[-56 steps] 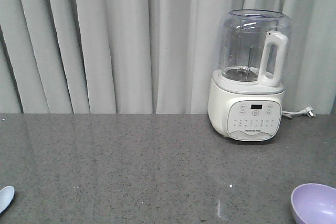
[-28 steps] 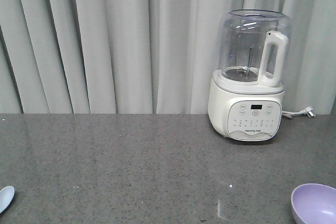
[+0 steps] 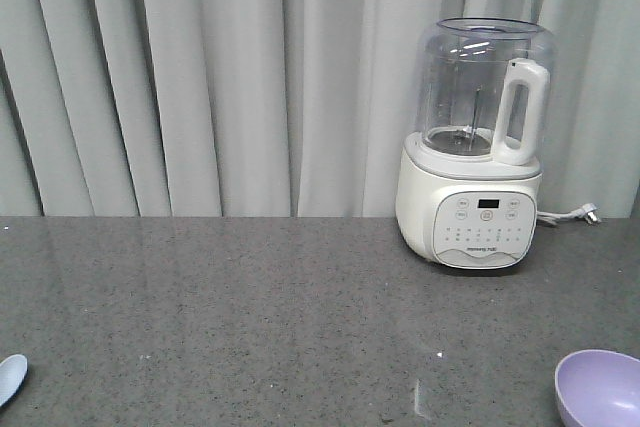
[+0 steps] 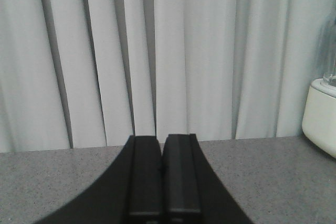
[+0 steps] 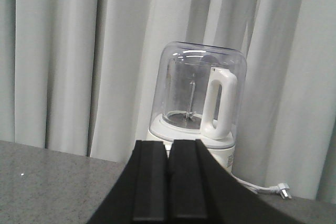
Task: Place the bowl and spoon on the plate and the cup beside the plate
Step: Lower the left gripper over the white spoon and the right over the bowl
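Note:
In the front view the lavender bowl (image 3: 600, 389) sits at the bottom right corner of the grey counter, partly cut off by the frame. The pale blue spoon (image 3: 10, 378) shows only its scoop end at the bottom left edge. The plate and the cup are out of view. My left gripper (image 4: 162, 140) is shut with nothing between its black fingers, held above the counter and facing the curtain. My right gripper (image 5: 169, 144) is also shut and empty, pointing at the blender. Neither gripper appears in the front view.
A white blender (image 3: 478, 147) with a clear jug stands at the back right of the counter (image 3: 260, 317), also seen as the blender (image 5: 197, 103) ahead of my right gripper. Its cord and plug (image 3: 580, 213) lie to its right. A grey curtain (image 3: 200, 77) hangs behind.

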{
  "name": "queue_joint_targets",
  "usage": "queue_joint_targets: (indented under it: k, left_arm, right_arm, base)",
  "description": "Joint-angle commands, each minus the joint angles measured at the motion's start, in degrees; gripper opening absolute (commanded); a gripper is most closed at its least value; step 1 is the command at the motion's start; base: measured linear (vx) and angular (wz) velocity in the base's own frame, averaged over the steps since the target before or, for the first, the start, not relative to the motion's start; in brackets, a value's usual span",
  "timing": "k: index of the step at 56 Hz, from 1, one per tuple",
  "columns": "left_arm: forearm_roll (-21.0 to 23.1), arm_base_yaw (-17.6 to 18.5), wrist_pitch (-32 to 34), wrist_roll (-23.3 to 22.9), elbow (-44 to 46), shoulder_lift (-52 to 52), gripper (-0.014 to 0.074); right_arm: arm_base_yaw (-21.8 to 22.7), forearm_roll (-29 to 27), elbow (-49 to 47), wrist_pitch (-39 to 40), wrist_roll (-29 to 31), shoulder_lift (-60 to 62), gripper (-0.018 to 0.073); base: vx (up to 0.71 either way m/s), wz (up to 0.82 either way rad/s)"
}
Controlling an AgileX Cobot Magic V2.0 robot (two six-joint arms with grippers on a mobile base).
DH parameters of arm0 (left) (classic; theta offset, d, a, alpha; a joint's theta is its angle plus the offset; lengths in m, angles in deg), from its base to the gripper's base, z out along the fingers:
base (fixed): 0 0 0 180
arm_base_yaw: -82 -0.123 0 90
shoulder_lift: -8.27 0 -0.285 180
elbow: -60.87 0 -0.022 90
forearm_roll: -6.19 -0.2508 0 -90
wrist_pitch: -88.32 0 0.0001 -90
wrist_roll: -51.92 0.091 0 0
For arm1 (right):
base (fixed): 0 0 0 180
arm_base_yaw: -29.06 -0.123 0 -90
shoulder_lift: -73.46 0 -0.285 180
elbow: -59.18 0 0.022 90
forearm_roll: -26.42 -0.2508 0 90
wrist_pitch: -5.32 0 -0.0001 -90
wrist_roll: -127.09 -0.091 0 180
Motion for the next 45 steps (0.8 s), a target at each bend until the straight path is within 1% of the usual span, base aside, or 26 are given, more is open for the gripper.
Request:
queue_joint_targets:
  k: [1, 3, 5, 10, 15, 18, 21, 25, 32, 38, 45]
  left_arm:
    - [0.02, -0.13, 4.51, 1.45, 2.06, 0.11, 0.0144]
    - [0.10, -0.13, 4.42, 2.05, 2.06, 0.11, 0.0181]
    - [0.10, -0.13, 4.36, 2.21, 2.06, 0.11, 0.0233]
    - [0.05, -0.13, 3.59, 2.21, 2.06, 0.05, 0.0377]
    - [0.05, -0.13, 3.14, 2.21, 2.06, 0.05, 0.0502]
    - [0.10, -0.13, 3.14, 2.21, 2.06, 0.05, 0.0547]
    - [0.10, -0.13, 3.14, 2.21, 2.06, 0.05, 0.0576]
    - [0.16, -0.13, 3.14, 1.95, 2.06, 0.05, 0.0583]
    - [0.56, -0.13, 0.63, 1.62, 2.06, 0.23, 0.0583]
    - [-0.21, -0.32, -6.34, 1.68, 3.51, 2.74, 0.0583]
    - [-3.01, -0.32, -16.55, 1.53, 9.16, 10.88, 0.0583]
  right_arm:
    - [-0.13, 0.26, -2.03, 3.66, 0.41, -0.15, 0.0101]
    - [-0.13, 0.26, -2.03, 3.66, 0.41, -0.15, 0.0140]
    - [-0.13, 0.26, -2.03, 3.59, 0.41, -0.15, 0.0197]
    - [-0.13, 0.26, -2.03, 3.23, 0.41, -0.15, 0.0365]
    - [-0.06, 0.26, -2.03, 3.13, 0.41, -0.15, 0.0545]
    - [-0.06, 0.26, -2.03, 3.13, 0.41, -0.15, 0.0628]
    - [-0.06, 0.26, -2.03, 3.13, 0.41, -0.15, 0.0684]
    - [-0.06, 0.26, -2.03, 3.59, 0.35, -0.15, 0.0713]
    - [-0.06, -0.03, -2.03, 2.73, 0.00, -0.15, 0.0698]
    - [-0.06, -0.17, -2.03, -2.21, 0.00, -0.15, 0.0662]
    - [-0.06, -0.33, -3.24, -10.87, -2.82, -2.24, 0.0617]
  base:
    - [0.00, 0.00]
    - [0.00, 0.00]
    - [0.00, 0.00]
    - [0.00, 0.00]
    - [0.00, 0.00]
    - [0.00, 0.00]
    - [0.00, 0.00]
    - [0.00, 0.00]
    - [0.00, 0.00]
    - [0.00, 0.00]
    - [0.00, 0.00]
